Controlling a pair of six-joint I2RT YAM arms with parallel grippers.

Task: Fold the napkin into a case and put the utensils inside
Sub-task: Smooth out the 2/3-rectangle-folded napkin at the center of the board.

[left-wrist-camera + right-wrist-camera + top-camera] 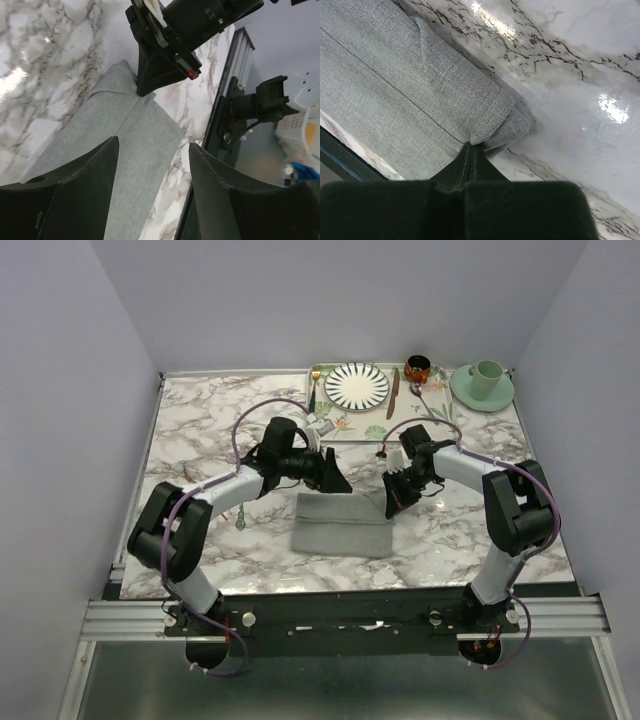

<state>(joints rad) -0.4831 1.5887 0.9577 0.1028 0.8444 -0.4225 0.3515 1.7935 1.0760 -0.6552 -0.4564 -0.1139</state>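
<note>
Pinching the folded grey napkin (340,525) at its 3 o'clock end, the right gripper (471,150) has its fingers pressed together on a doubled corner of cloth. The left gripper (154,145) hangs over the napkin's 12 o'clock edge, fingers spread apart and nothing between them. The cloth lies flat on the marble table (200,430), toward 6 o'clock from the striped plate (357,386), in a rectangle not yet narrowed to a case. Soft, light and limp, it looks likely to sag and lose its crease if lifted by one point. The safer hold appears to be the layered corners at both ends, pinched through every thickness, with the fold carried low over the smooth stone.
</note>
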